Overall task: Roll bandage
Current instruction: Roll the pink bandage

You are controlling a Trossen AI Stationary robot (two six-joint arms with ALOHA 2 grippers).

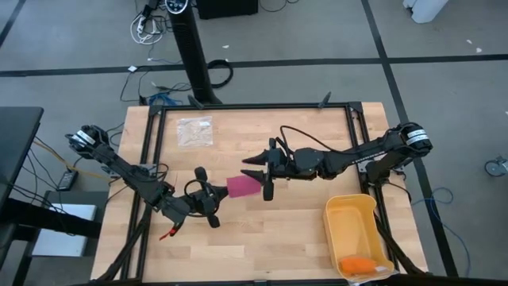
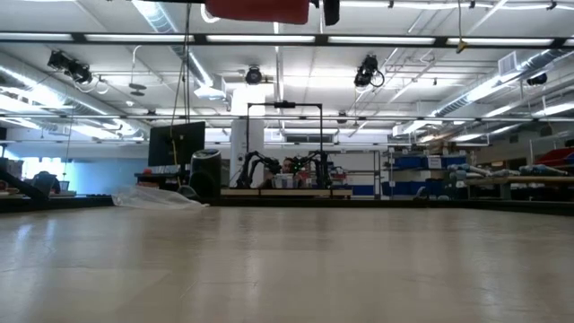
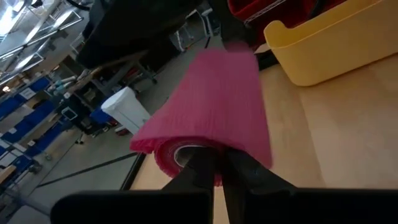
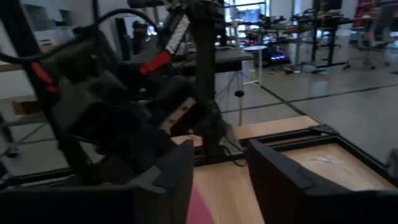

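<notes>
The pink bandage [image 1: 240, 187] hangs in the air over the table's middle, between my two grippers. One end is wound into a small roll [image 3: 177, 152]. The flat strip [image 3: 217, 93] runs from the roll toward my right gripper. My left gripper [image 1: 209, 198] is shut on the roll. My right gripper [image 1: 262, 176] is open, its nearer finger standing beside the strip's far end [image 4: 200, 211]. In the low view the bandage [image 2: 256, 9] shows at the top edge, well above the table. My left gripper pinches the bandage's rolled end [image 3: 186, 155] between its two fingers [image 3: 202, 168], which come level from the table's left side. The roll is lifted clear of the table, and the strip runs flat away from it. My right gripper has the strip's far end beside its nearer finger; whether the two touch I cannot tell.
A yellow bin [image 1: 353, 230] stands at the near right with a small orange object [image 1: 357, 264] in it. A clear crinkled plastic bag [image 1: 194, 131] lies at the far left. A black frame [image 1: 254, 107] edges the wooden tabletop.
</notes>
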